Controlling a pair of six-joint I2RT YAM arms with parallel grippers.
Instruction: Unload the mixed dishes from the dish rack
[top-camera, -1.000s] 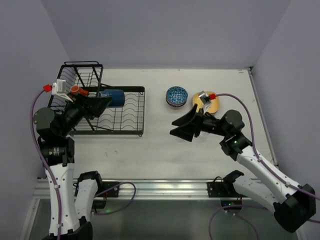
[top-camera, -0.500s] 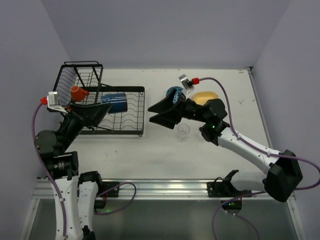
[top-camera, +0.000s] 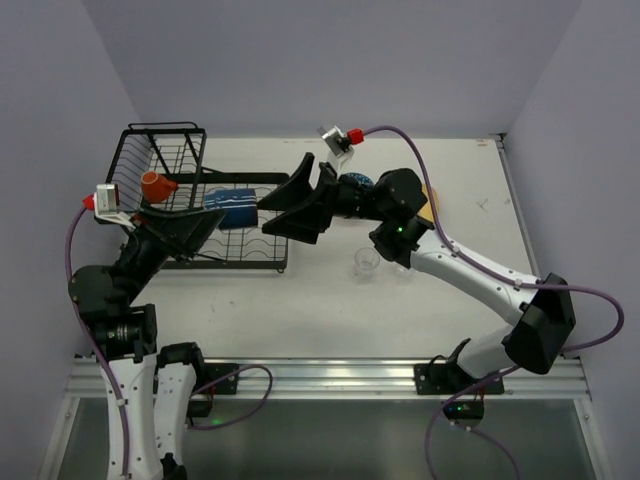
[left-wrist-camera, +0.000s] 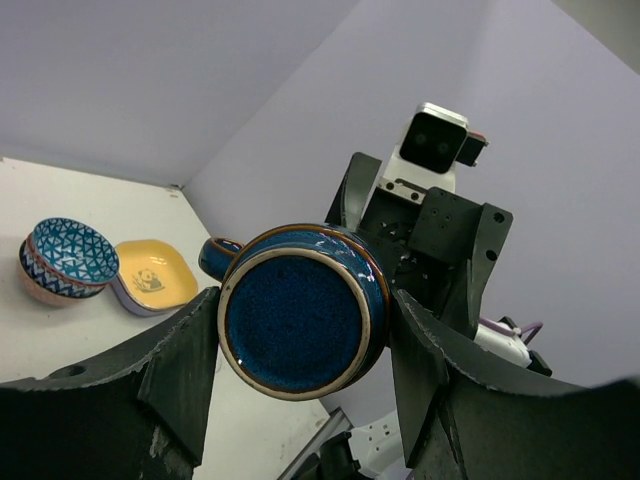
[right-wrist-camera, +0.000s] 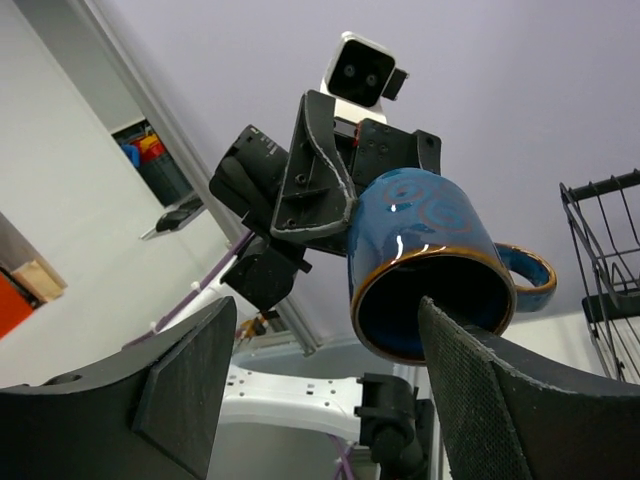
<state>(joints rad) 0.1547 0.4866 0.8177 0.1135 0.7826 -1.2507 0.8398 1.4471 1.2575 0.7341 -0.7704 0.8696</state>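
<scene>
The desk (top-camera: 330, 295) is white and the walls (top-camera: 330, 60) are pale purple. The black dish rack (top-camera: 160, 150) sits near the desk's far left corner. My left gripper (top-camera: 208, 216) is clamped on the blue mug (top-camera: 232, 203) and holds it in the air over the rack's flat part. The mug lies on its side, its long way running left to right. Its bottom points at my left wrist and its open mouth at my right gripper (top-camera: 263, 218). That one is wide open, one finger on each side of the mug's rim, gripping nothing.

We see the dark mug (right-wrist-camera: 425, 265), mouth toward us (handle pointing right), clamped by the left gripper (right-wrist-camera: 385, 225); the right gripper (right-wrist-camera: 325, 310) stands spread in the foreground.
</scene>
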